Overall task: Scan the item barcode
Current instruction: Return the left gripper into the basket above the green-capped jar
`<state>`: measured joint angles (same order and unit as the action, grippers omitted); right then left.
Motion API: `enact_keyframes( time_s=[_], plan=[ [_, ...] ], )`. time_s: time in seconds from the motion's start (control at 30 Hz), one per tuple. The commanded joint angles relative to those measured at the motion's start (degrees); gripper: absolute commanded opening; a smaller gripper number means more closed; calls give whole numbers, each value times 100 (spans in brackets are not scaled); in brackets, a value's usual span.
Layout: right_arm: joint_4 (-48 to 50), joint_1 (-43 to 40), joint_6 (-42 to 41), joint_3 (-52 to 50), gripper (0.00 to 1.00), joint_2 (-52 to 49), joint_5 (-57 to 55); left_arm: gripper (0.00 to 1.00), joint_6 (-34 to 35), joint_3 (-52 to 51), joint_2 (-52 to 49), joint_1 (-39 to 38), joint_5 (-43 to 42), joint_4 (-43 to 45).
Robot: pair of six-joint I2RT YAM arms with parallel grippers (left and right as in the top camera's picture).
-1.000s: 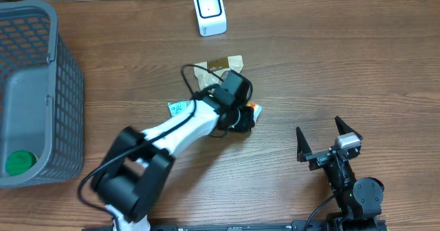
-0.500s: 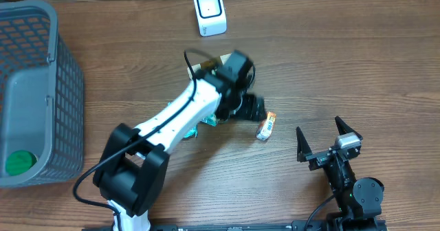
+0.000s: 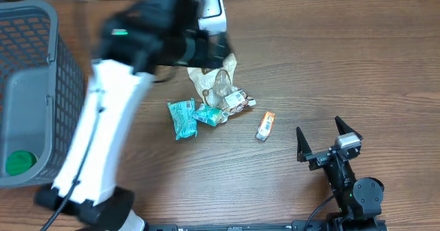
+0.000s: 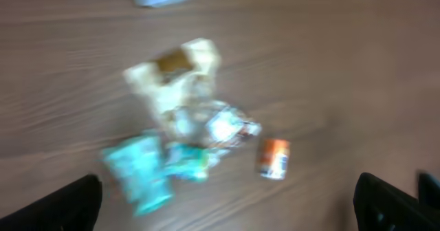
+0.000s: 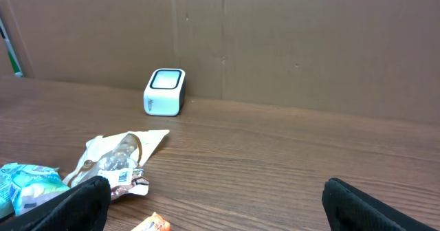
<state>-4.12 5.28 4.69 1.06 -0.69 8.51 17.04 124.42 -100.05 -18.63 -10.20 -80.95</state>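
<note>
Wooden table (image 3: 344,66), cardboard backdrop: a small orange packet (image 3: 265,125) lies beside crumpled wrappers (image 3: 218,86), well apart from the white box-shaped scanner (image 3: 210,11). Above, the left fingers (image 4: 69,207) hover spread and empty; the right fingers (image 5: 82,200) rest spread. The scan looks yet to be done.

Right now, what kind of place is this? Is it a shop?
Probably a pretend shop checkout: a white barcode scanner, snack packets on a wooden table, and a grey mesh basket.
</note>
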Motion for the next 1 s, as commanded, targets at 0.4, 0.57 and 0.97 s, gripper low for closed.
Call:
enact_keyframes(
  time_s=[0.4,0.57,0.97],
  plan=[
    [17,-15,-24,-61,100,52,-81,100,-208,138,1200,4634,730,-728],
    [17,-15,-24,-61,100,52,-81,100,-129,-369,1200,5565,697,-562],
    [17,-15,-24,-61,100,52,-81,100,398,-3067,1198,5989,1453,922]
  ],
)
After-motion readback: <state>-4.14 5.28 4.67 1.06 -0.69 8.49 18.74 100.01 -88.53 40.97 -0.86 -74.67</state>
